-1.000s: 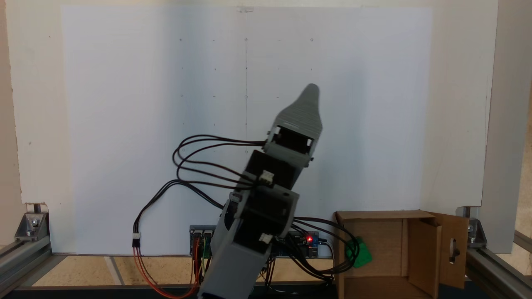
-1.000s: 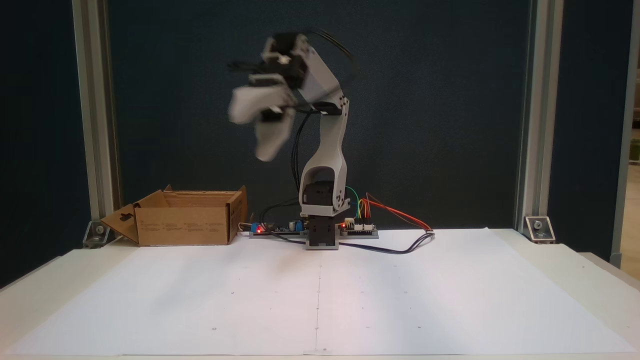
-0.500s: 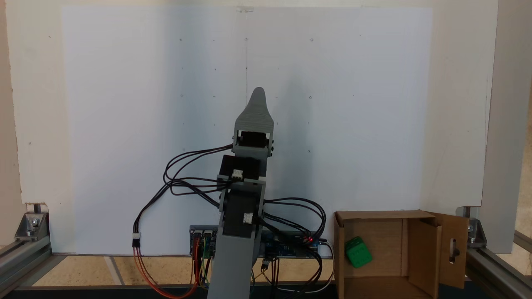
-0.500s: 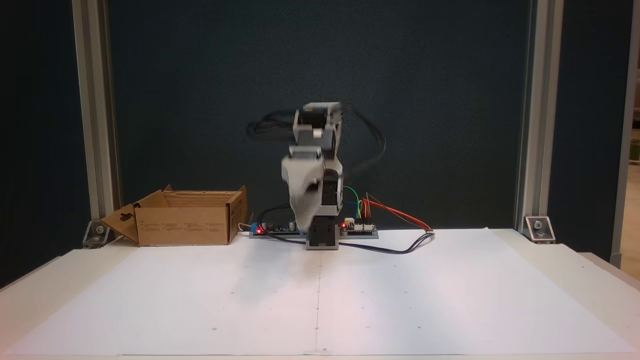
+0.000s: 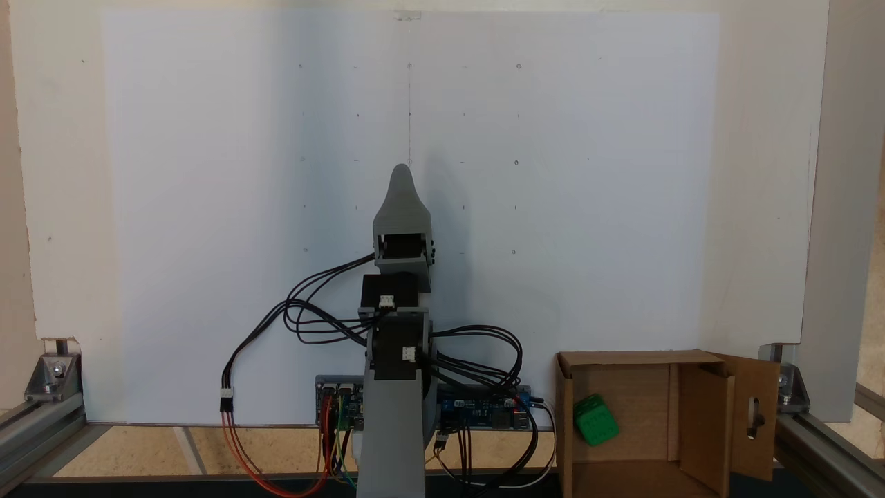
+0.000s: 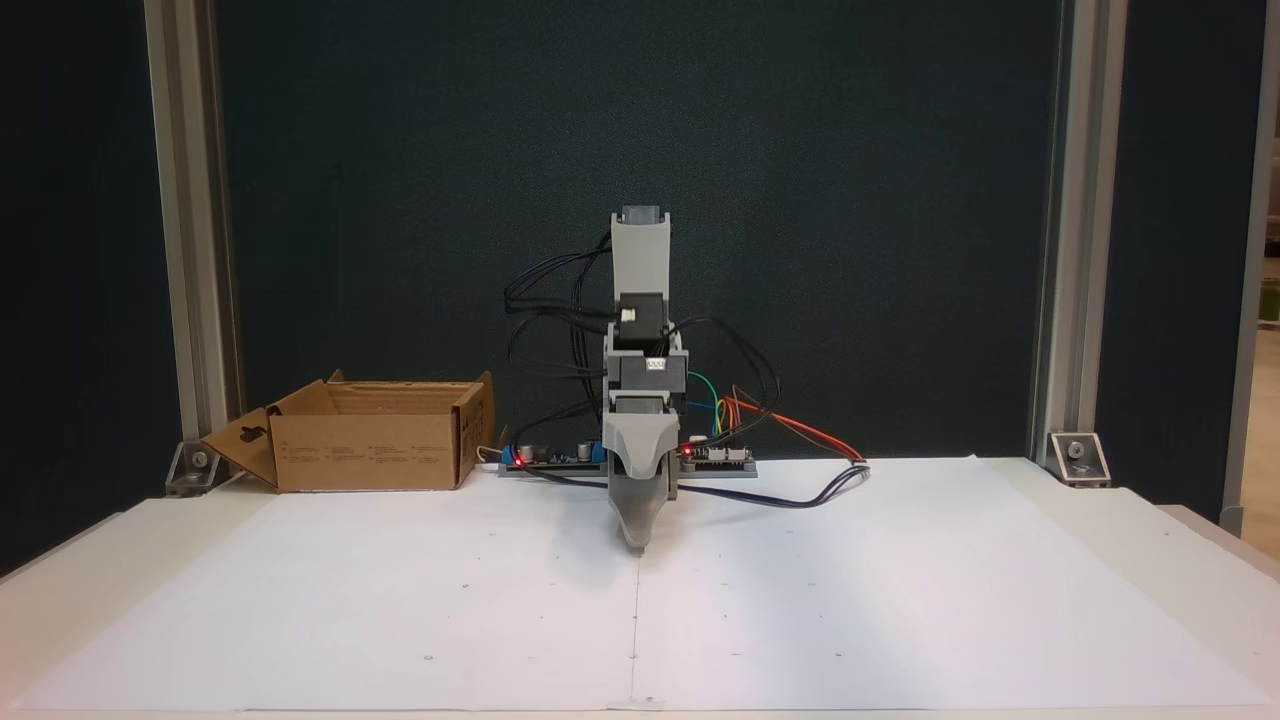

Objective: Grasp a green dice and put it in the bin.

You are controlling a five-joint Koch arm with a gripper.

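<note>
The green dice (image 5: 596,420) lies inside the bin (image 5: 632,357), near its left wall as the top-down fixed view shows it. In the front fixed view the bin (image 6: 365,450) stands at the back left and its wall hides the dice. My gripper (image 5: 401,171) is far from the box, over the middle line of the white paper. Seen from the front, the gripper (image 6: 636,543) points down with its tip just above the sheet. Its jaws lie one behind the other, and both grey jaws show. Nothing is visible in it.
Controller boards (image 6: 715,455) with red lights and loose cables (image 5: 325,311) sit around the arm's base. Aluminium frame posts (image 6: 1060,230) stand at the table's corners. The white paper sheet (image 6: 850,600) spreads in front of the arm.
The arm swung away from the box side back to the middle and folded down. The gripper dropped from high up to just above the paper. The dice stayed in the box.
</note>
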